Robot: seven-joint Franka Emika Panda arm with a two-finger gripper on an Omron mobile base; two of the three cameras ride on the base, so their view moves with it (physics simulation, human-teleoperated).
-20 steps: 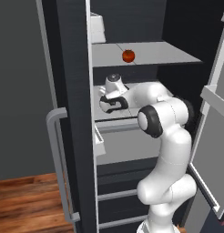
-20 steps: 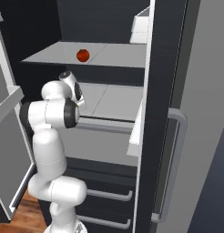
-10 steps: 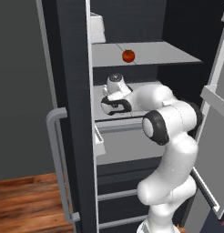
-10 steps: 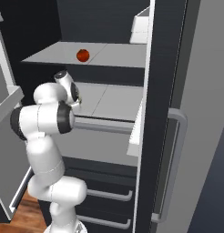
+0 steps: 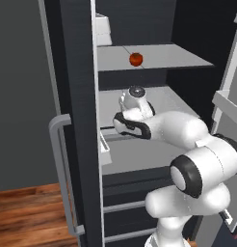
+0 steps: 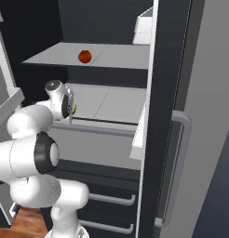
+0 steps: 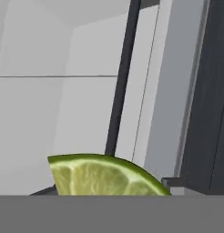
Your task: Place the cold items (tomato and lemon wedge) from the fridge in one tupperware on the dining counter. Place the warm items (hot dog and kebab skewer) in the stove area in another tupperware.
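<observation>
Evidently the arm has pushed deeper into the fridge [image 5: 77, 72] over the last second, jaws narrowing around the lemon wedge [image 7: 102, 175] on the lower shelf; whether they grip it cannot be told. Tomato [image 5: 135, 59] sits on the upper shelf.

The lemon wedge [image 7: 102, 176] sits at the bottom of the hand view, and its lower part is cut off there. In the right base view only a tiny yellow-green bit of it [image 6: 74, 109] peeks out beside the white hand. The gripper [image 5: 135, 108] is hidden behind the wrist near the middle of the left base view, so its fingers cannot be made out. The white box [image 6: 145, 27] at the top of the right base view is partly behind the fridge [image 6: 167, 69] door.
</observation>
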